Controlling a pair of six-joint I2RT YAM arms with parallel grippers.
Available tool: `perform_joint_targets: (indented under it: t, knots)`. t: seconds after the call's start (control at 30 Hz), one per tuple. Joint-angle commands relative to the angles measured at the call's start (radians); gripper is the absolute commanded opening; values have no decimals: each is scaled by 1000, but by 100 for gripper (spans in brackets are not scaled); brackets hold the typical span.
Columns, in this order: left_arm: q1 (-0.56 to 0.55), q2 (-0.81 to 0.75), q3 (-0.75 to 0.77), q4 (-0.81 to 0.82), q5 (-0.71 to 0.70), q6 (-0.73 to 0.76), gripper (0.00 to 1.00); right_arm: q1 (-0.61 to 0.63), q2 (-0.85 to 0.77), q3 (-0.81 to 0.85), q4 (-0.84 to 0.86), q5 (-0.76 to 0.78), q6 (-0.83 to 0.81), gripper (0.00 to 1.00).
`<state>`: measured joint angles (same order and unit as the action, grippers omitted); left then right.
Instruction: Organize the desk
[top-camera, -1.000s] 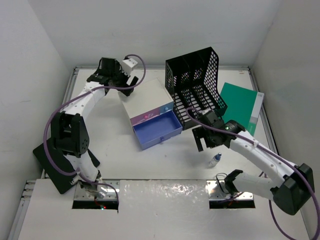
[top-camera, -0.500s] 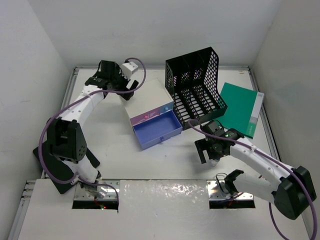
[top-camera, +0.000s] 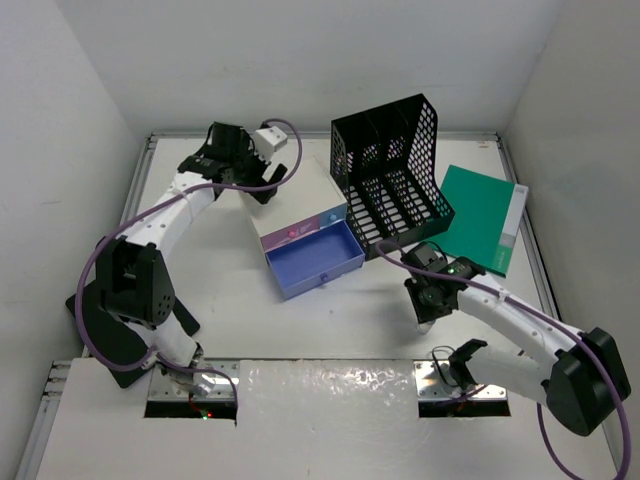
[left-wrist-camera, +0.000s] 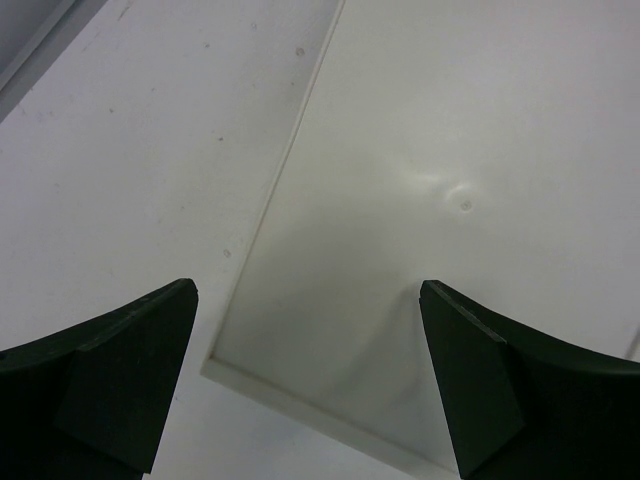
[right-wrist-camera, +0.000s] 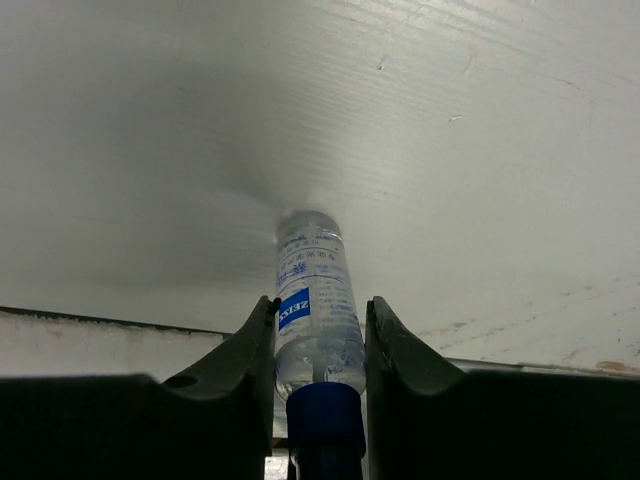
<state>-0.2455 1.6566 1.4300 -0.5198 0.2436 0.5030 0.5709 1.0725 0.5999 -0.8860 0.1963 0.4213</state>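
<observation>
Obs: right end effector clamps clear blue-capped bottle low over bench; left end effector spread wide above cream top of drawer box

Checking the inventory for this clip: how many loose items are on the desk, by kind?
Cream-topped box with pink and blue drawers: 1
Black mesh file rack: 1
Green flat folder: 1
Small clear bottle with blue cap: 1
Black flat board, left edge, partly hidden: 1
Total on the matte-white desk: 5
</observation>
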Motion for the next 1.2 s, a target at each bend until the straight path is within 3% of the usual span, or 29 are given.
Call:
perform_joint_targets:
  t: [0.0, 0.23, 0.43, 0.53, 0.67, 0.83, 1.0, 1.1, 1.17]
  knots:
    - [-8, -50, 7, 30, -3, -15, 93, -5, -3, -3, 18, 11, 1, 0]
    - [-8, -98, -25, 59, -55, -24, 93, 1, -43, 118, 35, -256, -127, 0]
    - [-3, -170, -71, 81, -81, -31, 93, 61, -28, 305, 305, -452, -212, 0]
    - [6, -179, -66, 83, -84, -38, 93, 86, 139, 428, 442, -503, -257, 0]
    - [11, -178, -57, 60, -102, -41, 93, 102, 456, 637, 501, -613, -314, 0]
    - [22, -179, -85, 60, -133, -18, 93, 125, 651, 738, 600, -734, -407, 0]
    - [23, -162, -88, 58, -122, -1, 93, 152, 753, 719, 654, -761, -529, 1]
    - [23, -155, -88, 61, -121, 5, 93, 150, 770, 678, 680, -791, -568, 13]
    - [23, -147, -88, 66, -115, 5, 93, 149, 773, 660, 682, -782, -598, 28]
